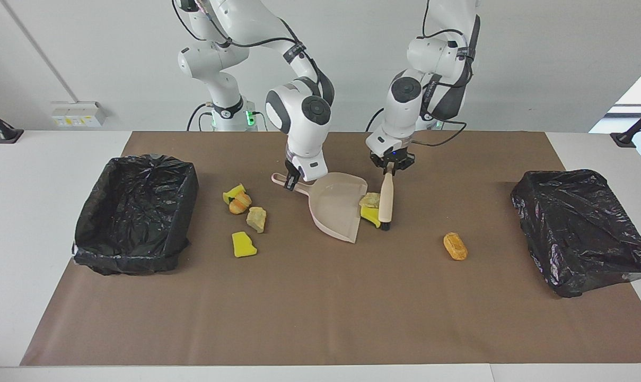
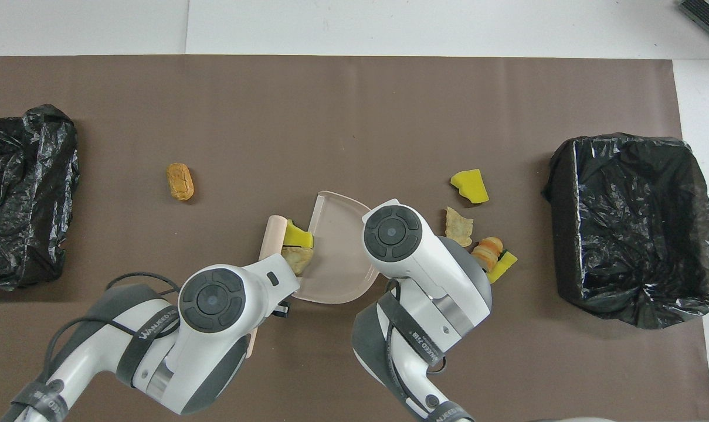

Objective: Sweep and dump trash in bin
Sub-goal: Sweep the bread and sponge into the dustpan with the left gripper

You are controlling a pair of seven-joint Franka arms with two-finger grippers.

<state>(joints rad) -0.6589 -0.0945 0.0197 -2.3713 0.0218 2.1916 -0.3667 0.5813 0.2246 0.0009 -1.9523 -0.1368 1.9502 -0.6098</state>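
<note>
My left end effector (image 1: 389, 171) grips a smooth wooden brush (image 1: 386, 200); my right end effector (image 1: 293, 181) grips the flat pink dustpan (image 1: 337, 209) by 2 crumbly scraps (image 1: 370, 208).

Both my arms reach in over the table middle, wrists pointing down. Left gripper (image 1: 389, 168) is clamped on the brush handle (image 1: 386, 193); right gripper (image 1: 292, 179) is clamped on the dustpan handle (image 1: 279, 179).

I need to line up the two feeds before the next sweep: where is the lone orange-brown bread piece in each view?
Facing view: the orange-brown bread piece lies alone on the brown mat, toward the left arm's end.
Overhead view: the same piece sits upper left of centre, alone.
Shared landmark: the pink dustpan mid-table.
</note>
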